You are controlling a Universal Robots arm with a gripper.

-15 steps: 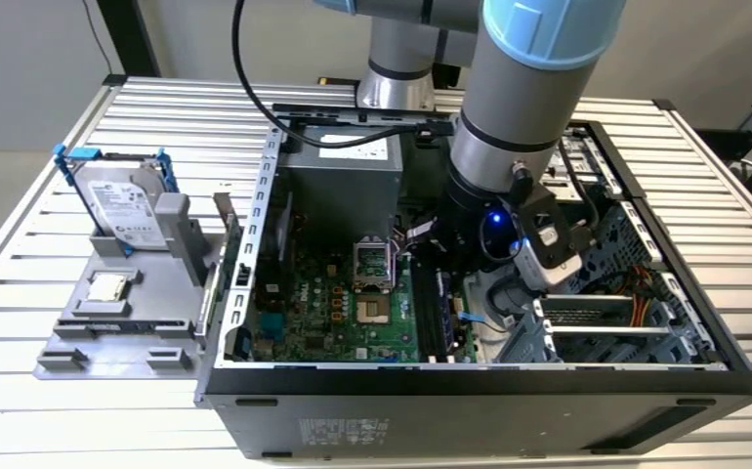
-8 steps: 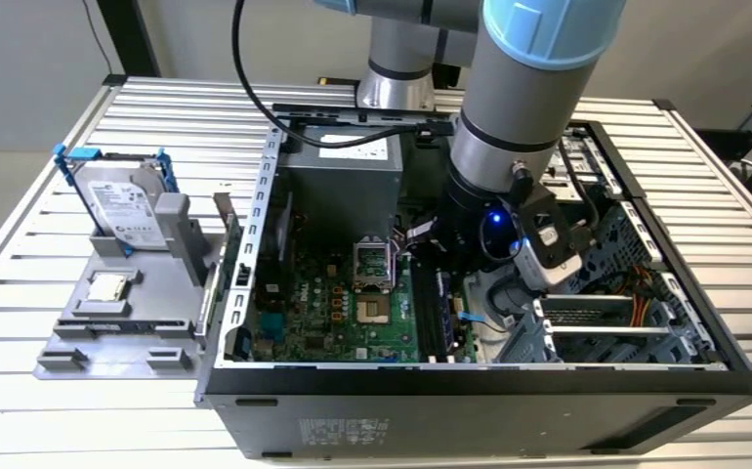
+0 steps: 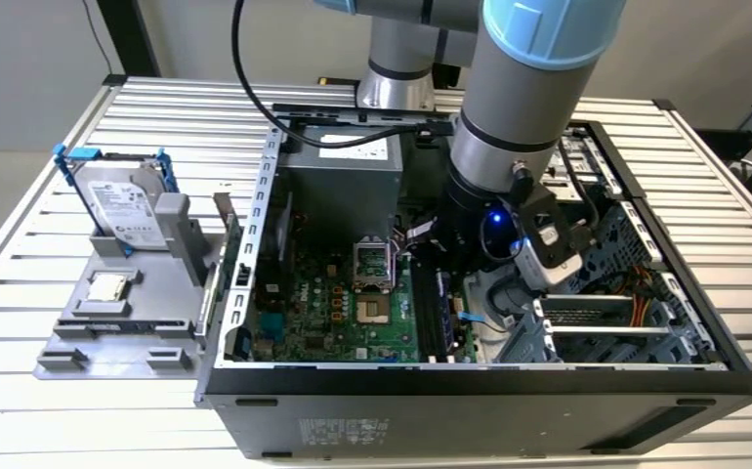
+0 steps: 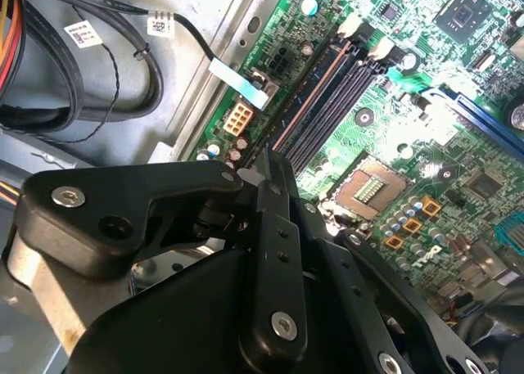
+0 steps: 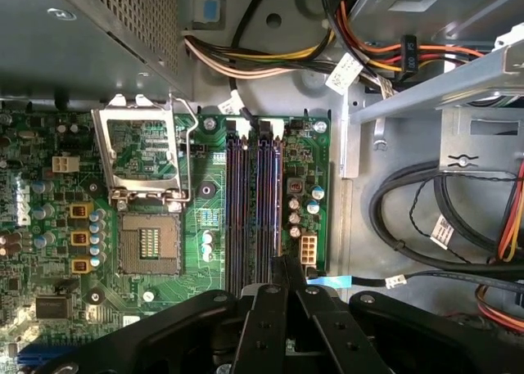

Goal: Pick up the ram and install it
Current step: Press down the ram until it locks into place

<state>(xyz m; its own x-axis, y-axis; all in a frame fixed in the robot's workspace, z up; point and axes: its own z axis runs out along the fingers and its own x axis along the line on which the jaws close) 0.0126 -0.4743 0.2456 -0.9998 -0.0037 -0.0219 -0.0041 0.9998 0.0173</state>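
Observation:
My gripper [image 5: 286,288] is down inside the open computer case [image 3: 480,376], over the memory slots [image 5: 246,210] on the green motherboard [image 3: 337,313]. In both wrist views its black fingers [image 4: 270,227] are drawn together on a thin dark board seen edge-on, the ram [image 4: 307,104]. The ram runs along the outermost slot, the one nearest the small white connector [image 5: 309,247]. Whether it sits fully down in that slot I cannot tell. In the exterior view the arm's wrist covers most of the gripper [image 3: 452,278].
A grey fixture [image 3: 90,342] at the exterior view's left carries a silver hard drive in a blue bracket [image 3: 122,205] and a small square processor chip [image 3: 109,286]. The open processor socket [image 5: 147,194] lies beside the slots. Cable bundles [image 5: 426,227] and a metal drive cage [image 3: 610,322] crowd the other side.

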